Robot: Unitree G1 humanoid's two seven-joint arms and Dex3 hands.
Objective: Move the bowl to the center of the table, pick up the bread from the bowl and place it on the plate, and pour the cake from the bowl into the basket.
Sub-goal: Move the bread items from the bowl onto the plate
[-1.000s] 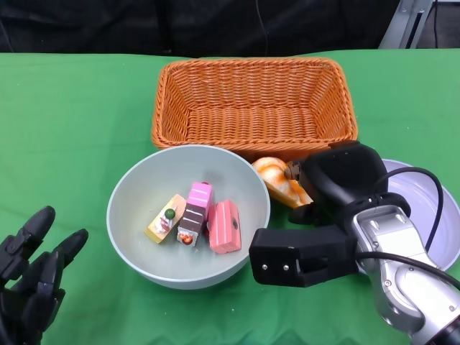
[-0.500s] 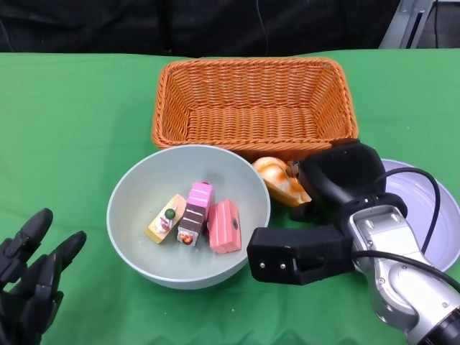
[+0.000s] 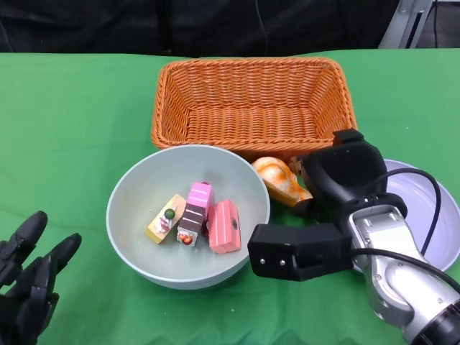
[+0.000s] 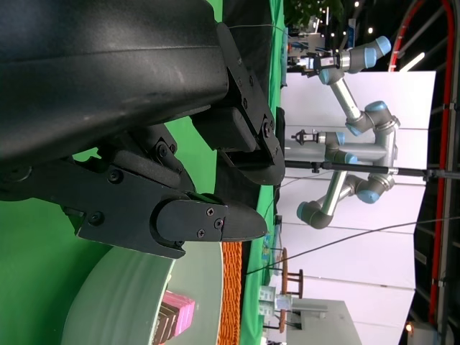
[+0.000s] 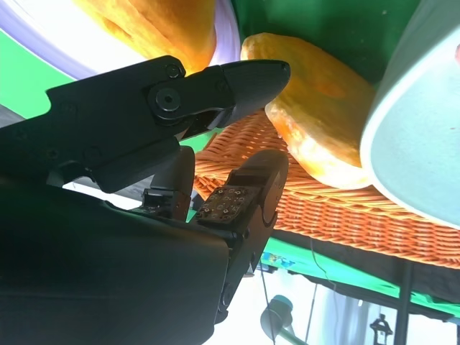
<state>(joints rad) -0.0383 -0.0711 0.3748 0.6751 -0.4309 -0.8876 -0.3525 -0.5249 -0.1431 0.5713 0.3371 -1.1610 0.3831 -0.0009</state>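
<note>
The bread [image 3: 281,181], just beyond the right hand's open fingers, had stayed in place, outside the bowl [image 3: 136,215]; the empty, spread left hand [image 3: 29,287] had stayed at the same height.

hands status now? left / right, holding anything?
Left robot hand: open, fingers apart, holding nothing, low near the table's front edge.
Right robot hand: fingers open, just short of the bread beside the bowl; holding nothing.
</note>
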